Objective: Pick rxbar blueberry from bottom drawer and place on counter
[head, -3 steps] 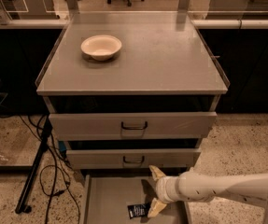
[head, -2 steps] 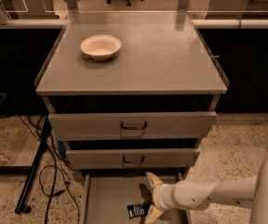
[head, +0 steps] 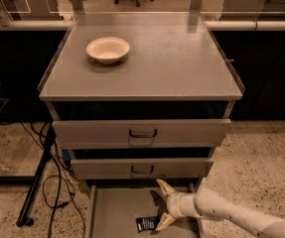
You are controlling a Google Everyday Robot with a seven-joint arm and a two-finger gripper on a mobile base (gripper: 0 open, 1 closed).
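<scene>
The bottom drawer stands pulled open at the foot of the cabinet, its flat grey floor showing. The rxbar blueberry, a small dark wrapper with white lettering, lies flat on that floor near the bottom edge of the view. My gripper reaches in from the right on a white arm and sits inside the drawer, just right of the bar. Its two cream fingers are spread apart, the lower one almost touching the bar's right end. Nothing is held. The counter is the broad grey top above.
A cream bowl sits on the counter's back left. The two upper drawers with dark handles jut out slightly above the open drawer. Black cables and a stand leg lie on the floor to the left.
The gripper has slid a little leftward and deeper into the drawer, closing on the bar's right end. The fingers remain spread. The bar has not moved.
</scene>
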